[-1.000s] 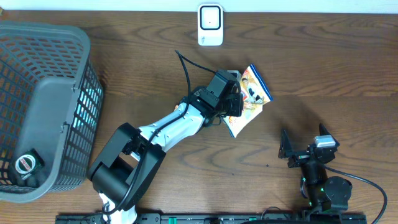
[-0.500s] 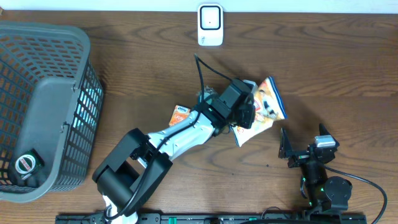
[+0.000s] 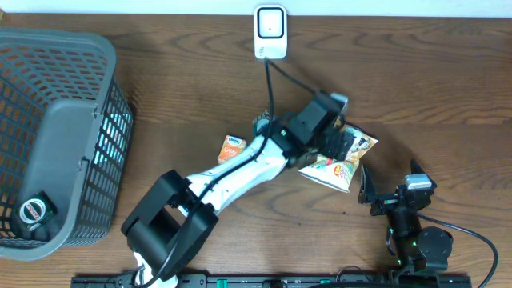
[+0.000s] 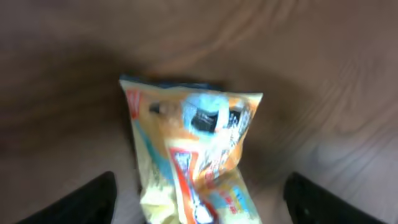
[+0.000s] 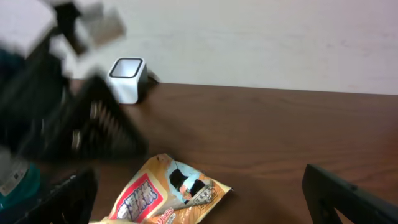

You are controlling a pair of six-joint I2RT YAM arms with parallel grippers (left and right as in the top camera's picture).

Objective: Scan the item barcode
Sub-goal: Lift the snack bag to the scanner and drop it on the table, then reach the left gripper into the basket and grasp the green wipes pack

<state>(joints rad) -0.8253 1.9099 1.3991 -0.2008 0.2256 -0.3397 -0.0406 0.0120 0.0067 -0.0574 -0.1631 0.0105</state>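
Observation:
The item is a yellow-orange snack bag lying on the wooden table right of centre. My left gripper hovers just above its far end, jaws open. In the left wrist view the blurred bag sits between the two widely spread fingers without touching them. My right gripper rests open just right of the bag, and the bag lies in front of it. The white barcode scanner stands at the back edge, also seen as the scanner in the right wrist view.
A grey mesh basket fills the left side, with a small round item inside. A small orange packet and a teal item lie beside the left arm. The left arm's cable runs toward the scanner.
The left arm swung right, carrying the snack bag toward the right gripper, then its jaws opened and let go of the bag, which now lies flatter on the table. The right arm stayed still.

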